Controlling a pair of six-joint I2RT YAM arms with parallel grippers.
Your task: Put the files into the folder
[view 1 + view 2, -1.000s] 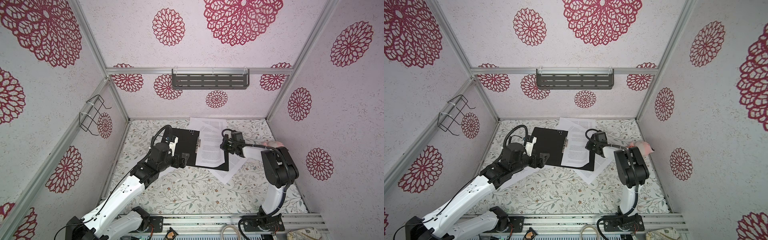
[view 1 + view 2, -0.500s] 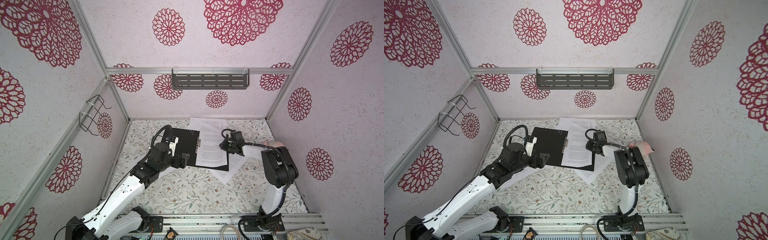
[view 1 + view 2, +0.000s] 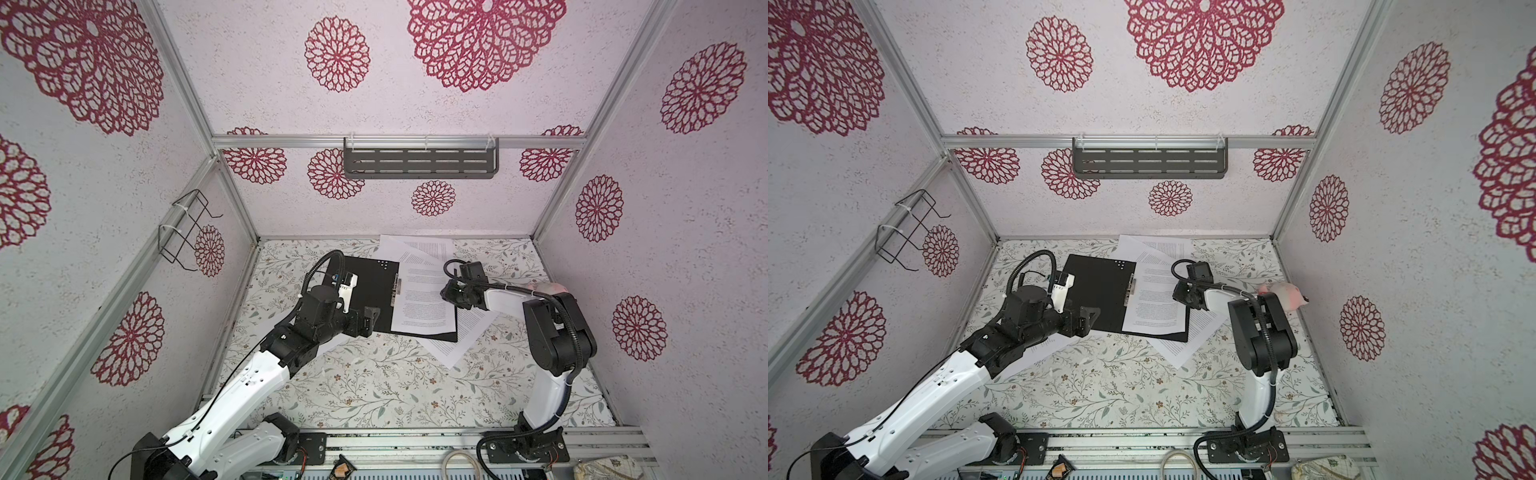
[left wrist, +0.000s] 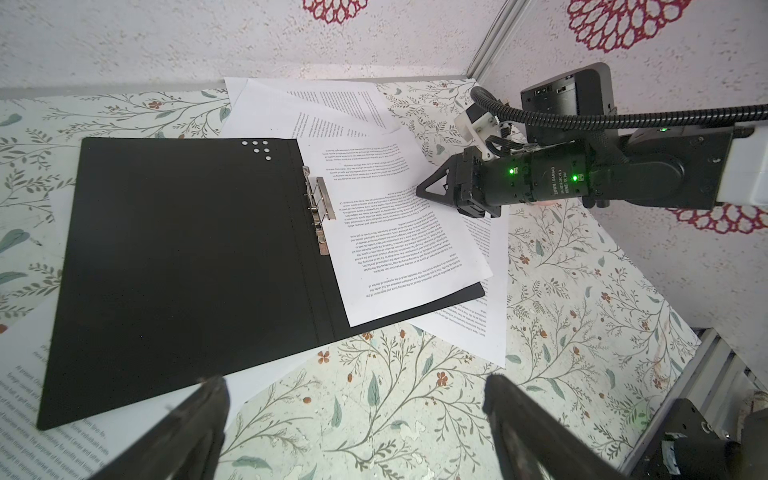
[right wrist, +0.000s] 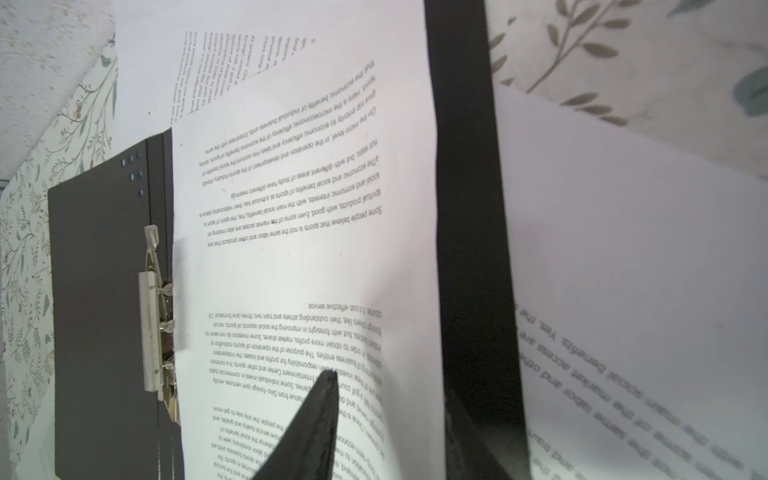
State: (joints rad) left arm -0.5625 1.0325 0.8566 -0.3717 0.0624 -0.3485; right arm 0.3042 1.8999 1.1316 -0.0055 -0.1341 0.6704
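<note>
Right gripper [image 3: 448, 292]: jaws part-spread, nothing pinched. One finger [image 5: 316, 415] is over the printed sheet [image 3: 424, 303]. Its partner blends into the black border of the folder [image 4: 187, 249], so its outline is unclear. You cannot tell whether the tip touches the paper. This gripper sits at the sheet's 3 o'clock edge.

Left gripper [image 4: 357, 399]: spread wide and empty, above the table [image 3: 374, 386] near the folder's 7 o'clock corner.

Folder: lies open, black inside up, between the table's centre and its 12 o'clock side. The metal clip [image 4: 319, 212] runs along the spine. The printed sheet lies on the 3 o'clock half, slightly skewed, its edge just beside the clip. You cannot tell whether it is tucked under.

Remaining files, all outside the folder:
- two overlapping sheets [image 3: 424, 249] at 12 to 1 o'clock of the folder, partly beneath it
- one sheet [image 3: 461, 340] poking out from under the 5 o'clock corner
- one sheet [image 3: 1046, 347] at 7 to 8 o'clock, below the left arm

Against one second ago, in both top views: arms, folder and the other sheets sit where they did, but the printed sheet's 3 o'clock side now lies flatter and further out over the black border. The earlier views are too small to show how the right jaws stood.
</note>
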